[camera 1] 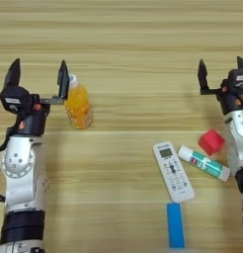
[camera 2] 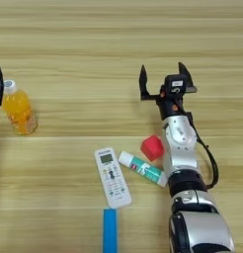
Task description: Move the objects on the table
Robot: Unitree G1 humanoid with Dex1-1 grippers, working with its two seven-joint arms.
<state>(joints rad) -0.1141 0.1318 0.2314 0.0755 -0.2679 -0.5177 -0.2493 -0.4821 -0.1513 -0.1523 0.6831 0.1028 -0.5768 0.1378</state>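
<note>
Bottle [camera 1: 77, 105] upright near the desk's [camera 1: 123, 44] left edge, cap up, beside the wide-open left gripper [camera 1: 38, 76], remote [camera 1: 173, 171] and tube [camera 1: 204, 162] lying lengthwise slanting toward the near right corner, right gripper [camera 2: 164, 78] wide open.

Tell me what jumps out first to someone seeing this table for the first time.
The orange-drink bottle stands upright at the left, with the left tool open right beside it, one finger next to its white cap. At the lower right lies a cluster: a white remote control, a white-and-green tube and a red cube. The right tool hangs open beyond the cube, and a blue strip sits at the near edge.
</note>
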